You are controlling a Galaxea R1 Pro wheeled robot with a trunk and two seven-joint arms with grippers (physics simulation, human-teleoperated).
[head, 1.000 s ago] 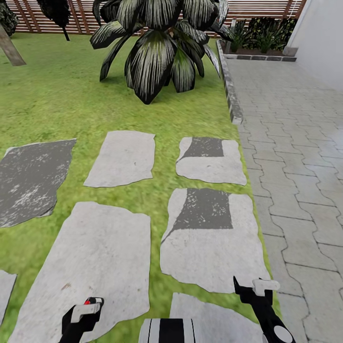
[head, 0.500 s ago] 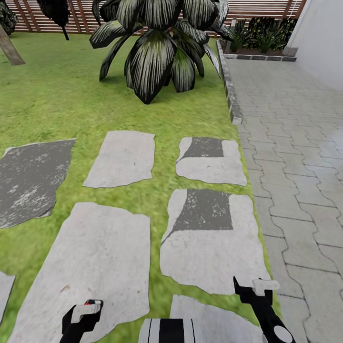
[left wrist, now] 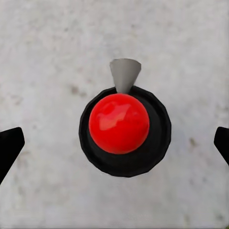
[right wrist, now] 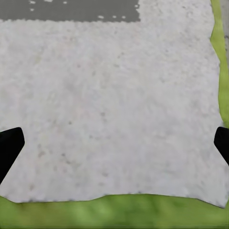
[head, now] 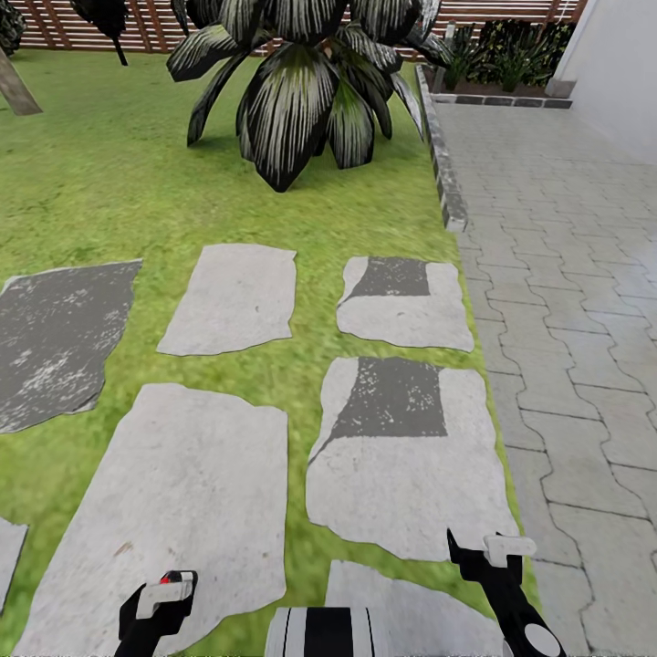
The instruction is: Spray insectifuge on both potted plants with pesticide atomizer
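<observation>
1. The pesticide atomizer [left wrist: 125, 131] under my left wrist camera: glossy red top, black body, pale grey nozzle.
2. Stepping stones [head: 406, 456]: mottled pale grey, some with dark grey patches flecked white.
3. Lawn [head: 109, 196]: bright green, yellowish in places.
4. Big bush [head: 301, 82]: near-black leaves streaked white.
5. Patio [head: 566, 301]: light grey interlocking pavers.
6. Fence [head: 64, 27]: brown slats.

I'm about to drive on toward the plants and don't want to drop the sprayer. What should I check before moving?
1. Pesticide atomizer centred between the left tool's fingertips: ok.
2. Fingertips gripping the atomizer: no; a gap shows on each side.
3. Nozzle unobstructed: ok.
4. Right tool free: ok, open over a stepping stone.
5. Way ahead: ok across the lawn, but a big dark leafy bush stands beyond.
</observation>
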